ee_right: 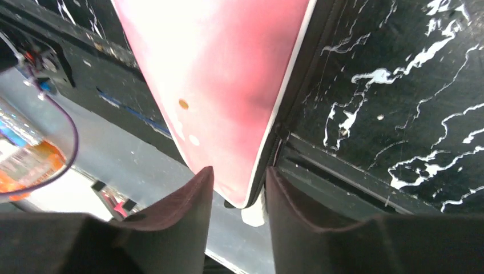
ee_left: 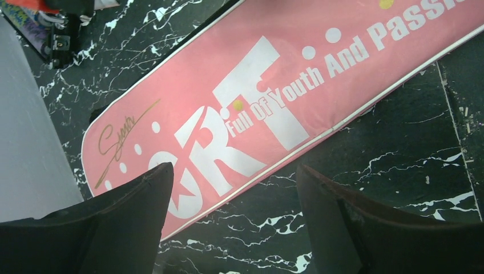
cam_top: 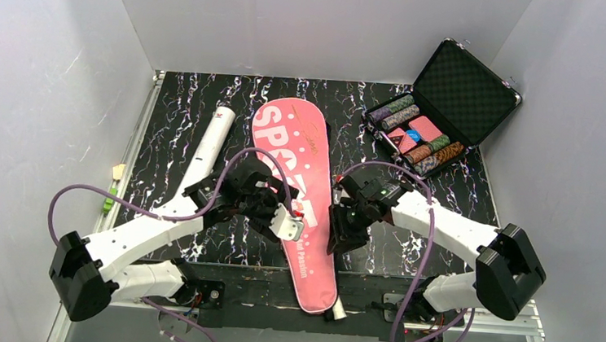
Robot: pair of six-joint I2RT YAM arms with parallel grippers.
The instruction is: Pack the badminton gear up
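A black case (cam_top: pixel 462 102) stands open at the far right corner of the marbled table (cam_top: pixel 182 112) — lid tilted back, patterned chip rolls (cam_top: pixel 418 139) lying side by side inside. Along the left edge sit a small cream piece (cam_top: pixel 118 171) and a green one (cam_top: pixel 108 201).
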